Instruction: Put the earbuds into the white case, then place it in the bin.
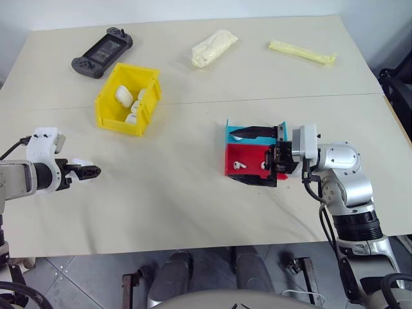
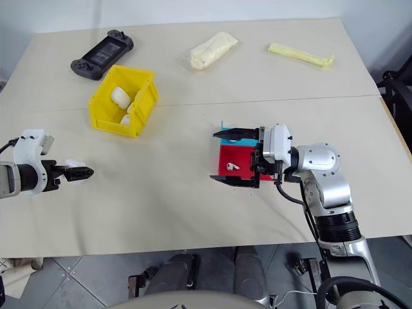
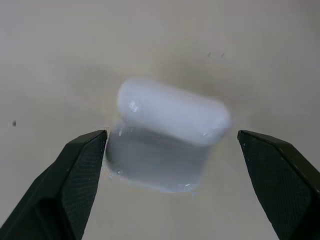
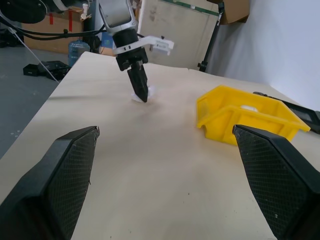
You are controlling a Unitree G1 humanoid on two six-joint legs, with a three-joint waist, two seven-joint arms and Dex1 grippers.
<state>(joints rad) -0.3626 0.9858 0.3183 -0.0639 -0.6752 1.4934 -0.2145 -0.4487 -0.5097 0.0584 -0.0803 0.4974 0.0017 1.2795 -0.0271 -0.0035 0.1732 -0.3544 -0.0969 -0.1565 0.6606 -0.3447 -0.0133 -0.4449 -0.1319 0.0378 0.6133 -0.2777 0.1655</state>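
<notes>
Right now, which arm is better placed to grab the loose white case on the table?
Left, probably. The left gripper has its fingers open on either side of the white case. The right gripper hovers open over the red-and-blue tray, well away from that case.

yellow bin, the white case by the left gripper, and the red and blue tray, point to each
yellow bin (image 1: 105, 109), left eye view, near side wall
white case (image 3: 167, 112), left wrist view, top face
red and blue tray (image 1: 250, 154), left eye view, red floor
</notes>
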